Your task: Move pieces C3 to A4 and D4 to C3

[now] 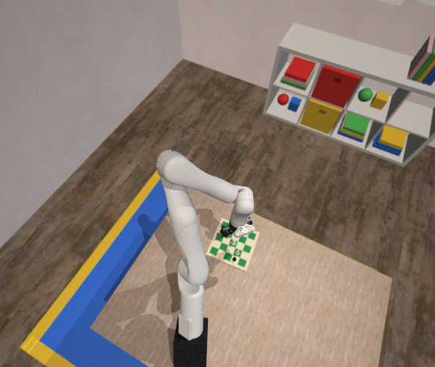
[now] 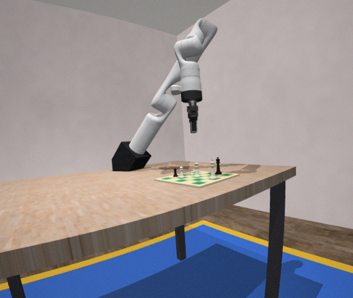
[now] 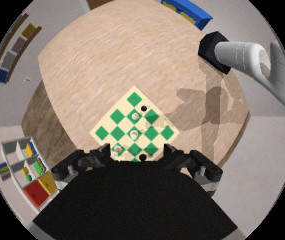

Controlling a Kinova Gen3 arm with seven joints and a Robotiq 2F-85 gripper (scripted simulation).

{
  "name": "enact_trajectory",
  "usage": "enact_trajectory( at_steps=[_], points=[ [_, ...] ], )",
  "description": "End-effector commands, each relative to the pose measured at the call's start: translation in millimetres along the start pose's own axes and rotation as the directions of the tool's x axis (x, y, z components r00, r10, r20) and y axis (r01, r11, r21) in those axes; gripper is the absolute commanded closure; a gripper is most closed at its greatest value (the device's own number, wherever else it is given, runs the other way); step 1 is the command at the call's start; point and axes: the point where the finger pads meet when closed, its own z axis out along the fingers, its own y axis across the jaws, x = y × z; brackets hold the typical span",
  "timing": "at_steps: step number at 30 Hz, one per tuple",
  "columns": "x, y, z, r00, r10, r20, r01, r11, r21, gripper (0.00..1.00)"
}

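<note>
The green-and-cream board (image 1: 210, 253) (image 2: 164, 181) (image 3: 95, 132) lies on the table; its letters are unreadable. A medium white piece (image 1: 233, 242) (image 2: 196, 169) (image 3: 134, 134) stands upright on the centre square, C3. A smaller white piece (image 1: 237, 251) (image 2: 181, 172) (image 3: 135, 116) stands upright on the diagonally adjoining green square; I cannot confirm it is D4. My gripper (image 2: 193, 130) (image 3: 136, 149) is open and empty, high above the board. It and the arm partly hide the board's far side in the top view and its lower corner in the wrist view.
A small black piece (image 1: 234, 258) (image 2: 175, 172) (image 3: 143, 108) stands close beside the smaller white one. A tall white piece (image 2: 212, 169) (image 3: 117, 149) and a tall black piece (image 2: 218, 166) (image 3: 142, 157) stand on edge squares, upright. The black robot base (image 2: 128, 158) stands away from the board.
</note>
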Motion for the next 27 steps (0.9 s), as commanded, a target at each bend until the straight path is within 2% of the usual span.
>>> enact_trajectory(
  at_steps=[1,5,11,27],
  points=[
    [-2,-6,-15.2,1.000,-0.004,0.006,0.004,1.000,0.026,0.00],
    [-2,-5,-26.8,1.000,-0.004,0.006,0.004,1.000,0.026,0.00],
    [-2,-5,-31.9,1.000,-0.004,0.006,0.004,1.000,0.026,0.00],
    [-2,-5,-32.4,1.000,-0.004,0.006,0.004,1.000,0.026,0.00]
  ],
)
